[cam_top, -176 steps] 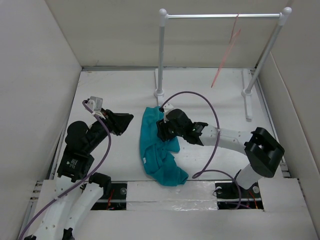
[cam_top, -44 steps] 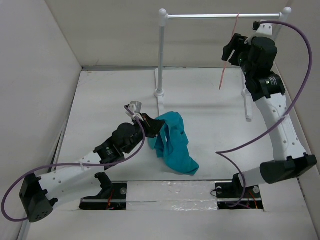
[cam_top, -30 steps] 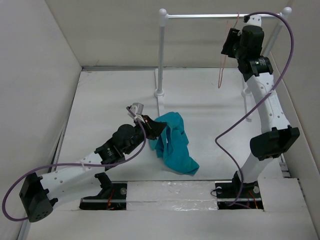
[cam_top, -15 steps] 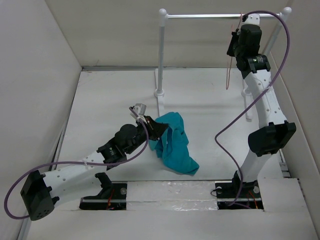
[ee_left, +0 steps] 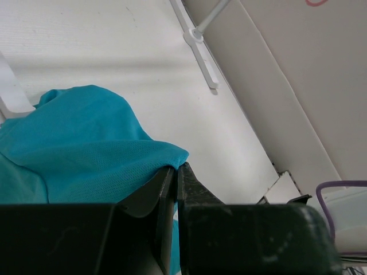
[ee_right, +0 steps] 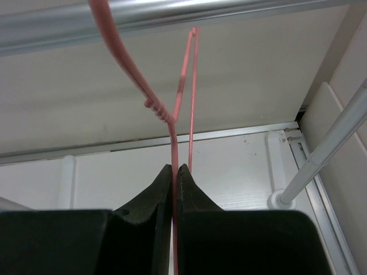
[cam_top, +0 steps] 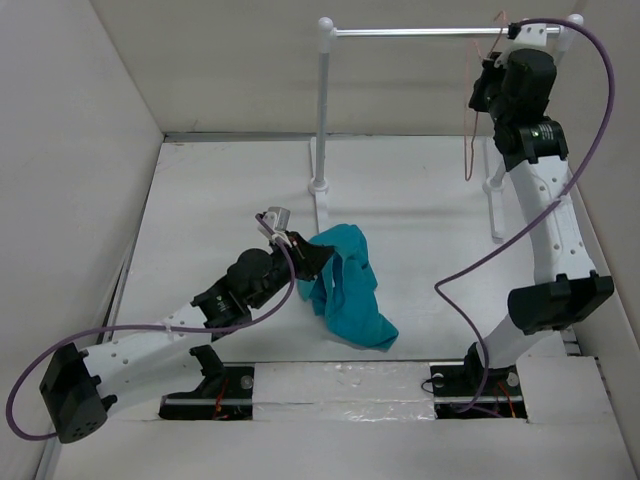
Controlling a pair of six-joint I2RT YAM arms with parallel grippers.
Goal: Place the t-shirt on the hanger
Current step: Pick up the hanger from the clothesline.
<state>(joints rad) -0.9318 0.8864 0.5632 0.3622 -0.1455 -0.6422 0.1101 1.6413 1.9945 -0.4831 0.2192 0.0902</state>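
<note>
The teal t-shirt [cam_top: 347,285] lies bunched on the table in front of the rail's left post; it fills the left of the left wrist view [ee_left: 80,143]. My left gripper [cam_top: 312,258] is shut on the shirt's upper left edge [ee_left: 172,163]. The thin pink hanger [cam_top: 470,120] has its hook lifted above the metal rail [cam_top: 420,32] near the right post. High by the rail, my right gripper [cam_top: 484,88] is shut on the hanger's wire [ee_right: 174,149] just below the twisted neck [ee_right: 157,109].
The white rail's left post [cam_top: 322,110] stands right behind the t-shirt, its foot [cam_top: 318,185] on the table. The right post [cam_top: 530,100] and its base bar [cam_top: 494,200] stand by the right wall. White walls enclose the table on three sides.
My right gripper has closed on the hanger's wire and shifted right along the rail, the hanger going with it. The left arm has moved across and down to grip the t-shirt, which has shifted too.
</note>
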